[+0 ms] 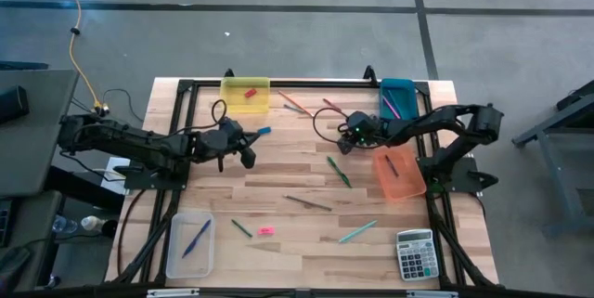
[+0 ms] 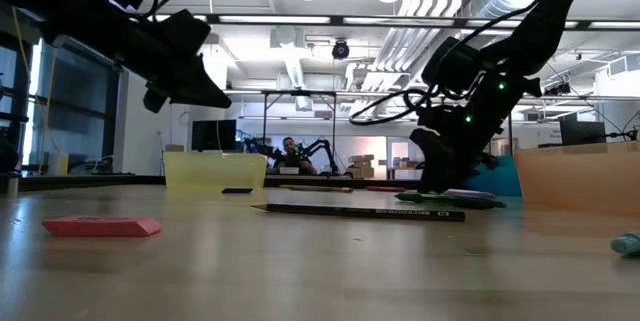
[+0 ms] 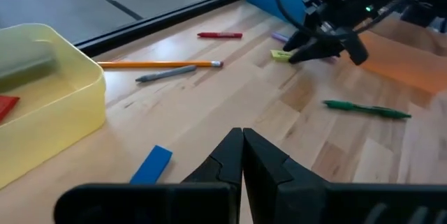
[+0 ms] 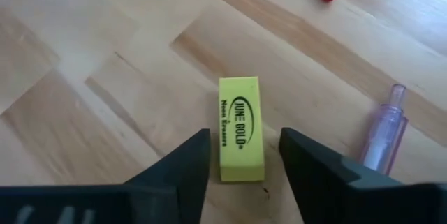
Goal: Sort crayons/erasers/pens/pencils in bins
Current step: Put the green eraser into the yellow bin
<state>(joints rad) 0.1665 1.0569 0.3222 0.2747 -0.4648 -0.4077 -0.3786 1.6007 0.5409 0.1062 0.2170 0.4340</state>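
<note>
Lying flat on tabletop: yellow eraser, between spread fingers of right gripper, untouched, near teal bin. Left gripper pressed together, blue eraser beside.

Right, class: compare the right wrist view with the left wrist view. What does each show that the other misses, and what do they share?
Only the right wrist view shows the print on the yellow eraser, lying between the open right gripper fingers. Only the left wrist view shows the yellow bin, the blue eraser and the shut left gripper. Both show that eraser and the red crayon.
</note>
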